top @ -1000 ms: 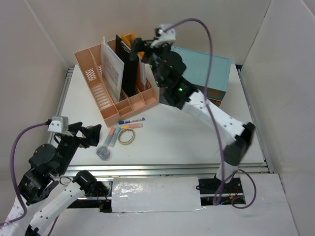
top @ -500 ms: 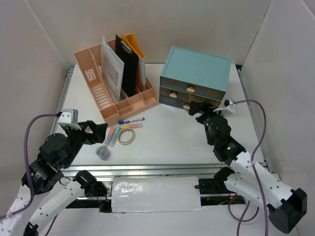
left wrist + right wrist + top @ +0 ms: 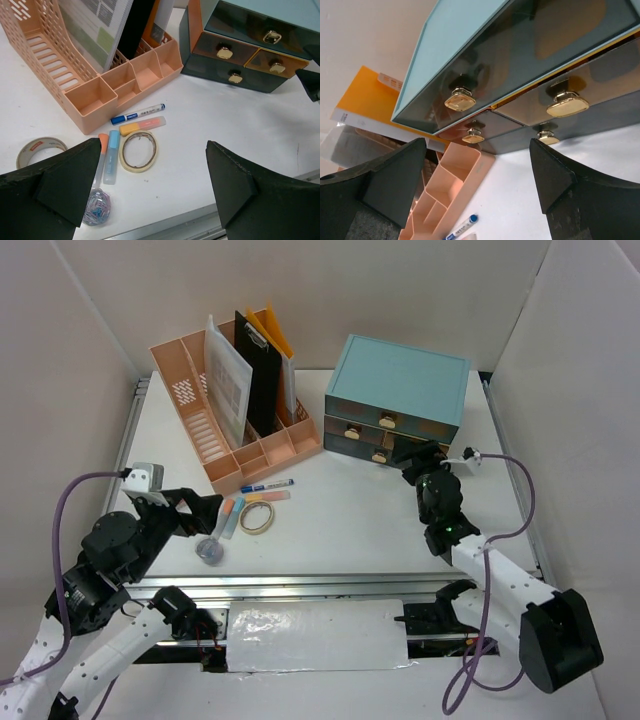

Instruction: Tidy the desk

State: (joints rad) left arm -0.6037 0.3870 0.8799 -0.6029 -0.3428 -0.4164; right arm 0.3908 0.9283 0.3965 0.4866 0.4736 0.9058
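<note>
**Right end effector** (image 3: 477,172), spread wide and empty, faces the brass knobs (image 3: 459,100) of the teal box-shaped drawer cabinet (image 3: 460,40) just ahead, probably to open a drawer. **Left end effector** (image 3: 155,187), equally wide, hovers above the large white flat worktop (image 3: 240,125) (a thin cream tape ring (image 3: 124,155) lies loose just ahead of it).

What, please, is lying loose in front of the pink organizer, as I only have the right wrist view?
Observer: A tape roll lies flat there beside three highlighters.
Operator: Thank you. Is the left claw holding anything?
Observer: No, the left claw is open and empty above the desk.
Operator: Is anything else near it?
Observer: Coloured paper clips sit by the desk's near edge.
</note>
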